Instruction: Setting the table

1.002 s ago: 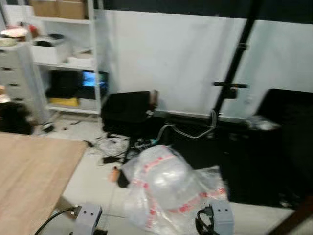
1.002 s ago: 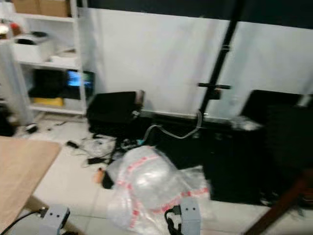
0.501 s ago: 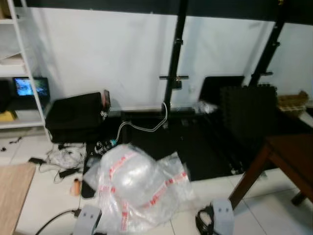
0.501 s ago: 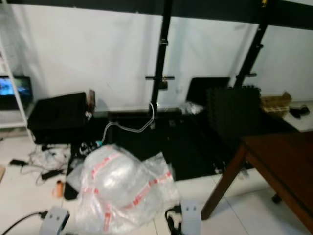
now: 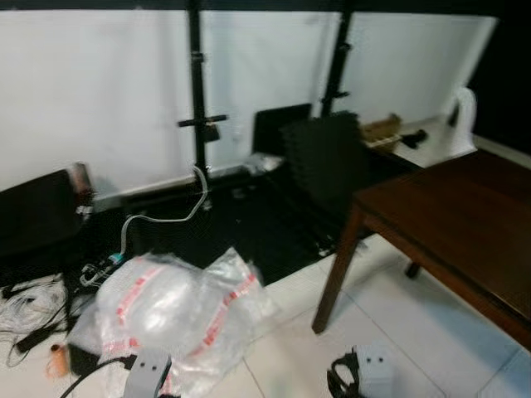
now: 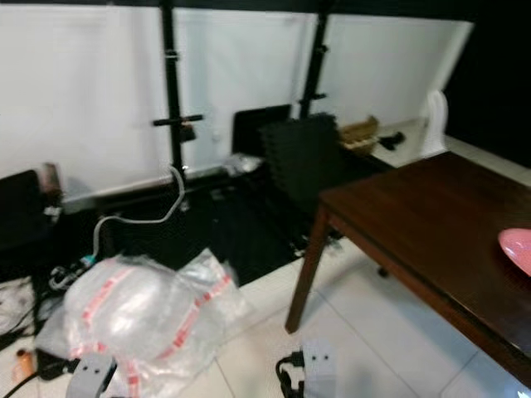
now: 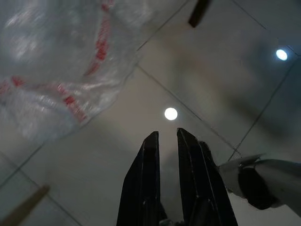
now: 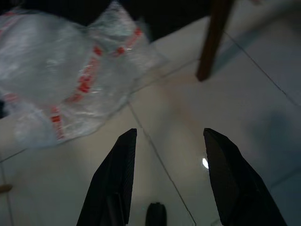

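Both arms hang low at the bottom of the head views, idle, carrying nothing. Left gripper (image 7: 165, 141): black fingers pressed nearly together, just a thin slit between them, empty, pointing down at pale glossy floor tiles (image 7: 207, 84). Right gripper (image 8: 169, 141): fingers spread wide, empty, also over the tiles.

Just ahead on the floor, on the robot's left: crumpled clear plastic bag with red printed tape (image 5: 166, 307), with a tangle of cables and a grey hose (image 5: 158, 217) beside it.

On the right, a dark brown wooden table (image 6: 431, 224), near leg standing on the tiles. One pink plate (image 6: 516, 245) sits at its far right, cut by the frame edge. The rest of the visible top looks bare.

Farther back: black foam mats (image 5: 319, 162) leaning near two black stand poles (image 5: 196, 99), white backdrop wall (image 5: 91, 83) behind.

Status, as I judge it: setting barely started. One plate at most is down, no cutlery or cups visible, nothing in hand. Left to do: fetch tableware and close in on the table.
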